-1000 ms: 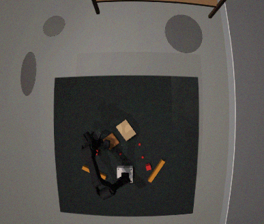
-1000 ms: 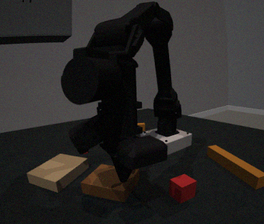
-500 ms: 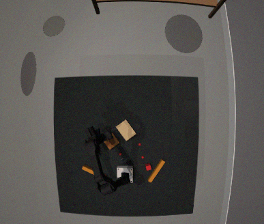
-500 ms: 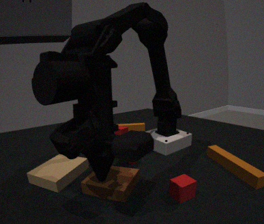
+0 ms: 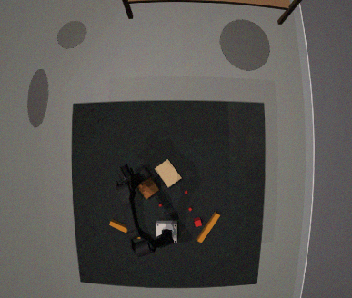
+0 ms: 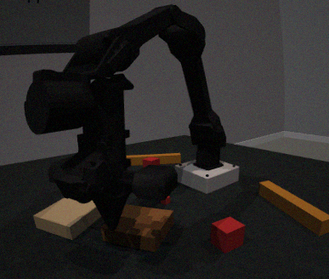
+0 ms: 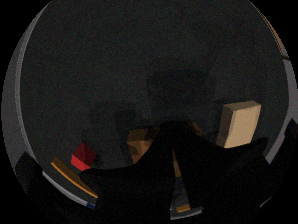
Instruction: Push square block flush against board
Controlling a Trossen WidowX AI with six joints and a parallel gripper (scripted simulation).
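Observation:
The brown square block point(image 5: 148, 188) point(image 6: 146, 219) point(image 7: 139, 145) lies flat, partly hidden by the gripper in the exterior view and wrist views. The pale rectangular board point(image 5: 168, 173) point(image 6: 65, 216) point(image 7: 243, 125) lies flat beside it, with a narrow gap between them in the top view. My gripper point(image 6: 113, 228) point(image 7: 168, 125) is shut and points down. Its tips overlap the block's left corner in the exterior view, near the side facing the board. Whether they touch the block cannot be told. The tips are hard to make out in the top view.
A red cube point(image 6: 228, 235) point(image 7: 83, 158) is near the block, and another red cube point(image 5: 197, 223) is by an orange bar point(image 5: 208, 227). A second orange bar point(image 5: 118, 226) point(image 6: 295, 207) lies across from it. Small red cubes lie between the board and the white arm base point(image 5: 160, 227) point(image 6: 208, 182).

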